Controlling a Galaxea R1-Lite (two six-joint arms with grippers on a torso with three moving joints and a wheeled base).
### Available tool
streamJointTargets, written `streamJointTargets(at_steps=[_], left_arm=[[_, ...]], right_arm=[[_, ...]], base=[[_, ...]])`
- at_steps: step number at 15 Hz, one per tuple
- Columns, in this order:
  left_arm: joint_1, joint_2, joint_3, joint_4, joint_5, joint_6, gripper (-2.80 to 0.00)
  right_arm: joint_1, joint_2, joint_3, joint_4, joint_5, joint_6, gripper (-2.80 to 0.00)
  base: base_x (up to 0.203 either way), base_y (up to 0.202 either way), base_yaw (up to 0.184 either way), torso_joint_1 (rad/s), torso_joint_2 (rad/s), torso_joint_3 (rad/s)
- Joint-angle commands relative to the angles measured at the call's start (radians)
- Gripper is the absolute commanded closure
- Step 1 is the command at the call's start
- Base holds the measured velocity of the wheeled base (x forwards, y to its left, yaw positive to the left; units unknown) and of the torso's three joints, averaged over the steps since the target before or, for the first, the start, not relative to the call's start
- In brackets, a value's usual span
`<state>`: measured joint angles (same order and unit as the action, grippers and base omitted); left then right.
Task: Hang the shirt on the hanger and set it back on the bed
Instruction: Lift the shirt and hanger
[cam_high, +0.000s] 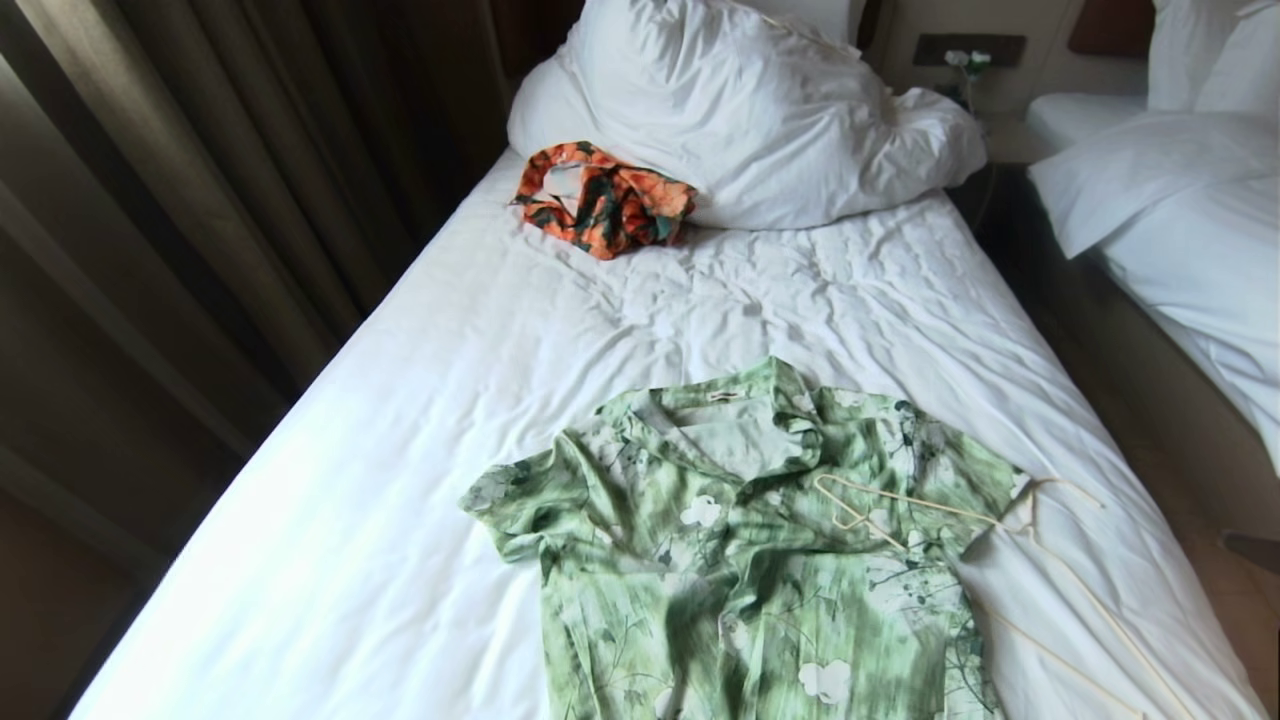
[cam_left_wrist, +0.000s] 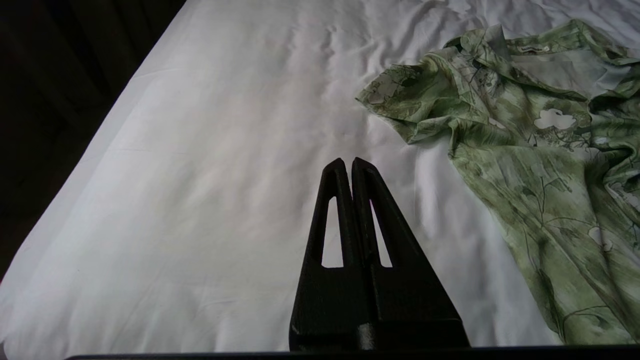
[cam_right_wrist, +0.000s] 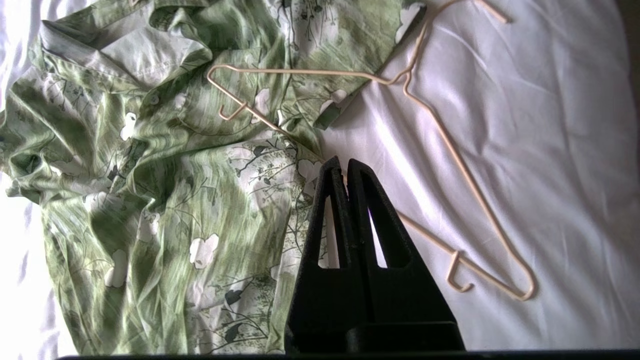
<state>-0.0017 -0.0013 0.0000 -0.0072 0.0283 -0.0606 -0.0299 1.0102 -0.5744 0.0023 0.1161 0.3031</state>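
- Right end effector (cam_right_wrist: 346, 164), fingers together, hovers over the shirt (cam_right_wrist: 165, 200) edge, beside one hanger (cam_right_wrist: 450, 150).
- Left end effector (cam_left_wrist: 347, 162) (also pressed together) hovers over bare bed (cam_left_wrist: 200, 175).
- One shirt, several pillows (cam_high: 740, 110).

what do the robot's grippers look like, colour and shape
Both look alike. The left gripper and the right gripper are matte black, each with two long fingers tapering to narrow tips, a slim triangular cut-out through each finger, and a wider solid base. No cables or markings show.

Closed right end effector (cam_right_wrist: 346, 162) above shirt (cam_right_wrist: 165, 200) edge, hanger (cam_right_wrist: 450, 150) alongside.
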Motion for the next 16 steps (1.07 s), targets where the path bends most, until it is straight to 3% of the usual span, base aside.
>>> streamJointTargets(at_steps=[1,5,9,10,14,16], left_arm=[[0.0,0.001,0.002,0.0,0.001,-0.001,0.0],[0.0,0.001,0.002,0.0,0.001,-0.001,0.0],[0.0,0.001,0.002,0.0,0.001,-0.001,0.0],[0.0,0.001,0.002,0.0,0.001,-0.001,0.0],[0.0,0.001,0.001,0.0,0.001,-0.001,0.0],[0.0,0.001,0.002,0.0,0.001,-0.001,0.0]], right_arm=[[-0.08,0.321,-0.082,0.004,0.093,0.041,0.0],[-0.268,0.611,-0.148,0.016,0.306,0.038,0.0],[-0.437,0.758,-0.16,0.083,0.457,-0.157,0.0],[-0.468,0.767,-0.16,0.12,0.488,-0.214,-2.8],[-0.564,0.825,-0.158,0.156,0.645,-0.411,-2.8],[-0.6,0.89,-0.161,0.157,0.769,-0.536,-2.8]], base=[[0.0,0.0,0.0,0.0,0.0,0.0],[0.0,0.0,0.0,0.0,0.0,0.0],[0.0,0.0,0.0,0.0,0.0,0.0],[0.0,0.0,0.0,0.0,0.0,0.0],[0.0,0.0,0.0,0.0,0.0,0.0],[0.0,0.0,0.0,0.0,0.0,0.0]])
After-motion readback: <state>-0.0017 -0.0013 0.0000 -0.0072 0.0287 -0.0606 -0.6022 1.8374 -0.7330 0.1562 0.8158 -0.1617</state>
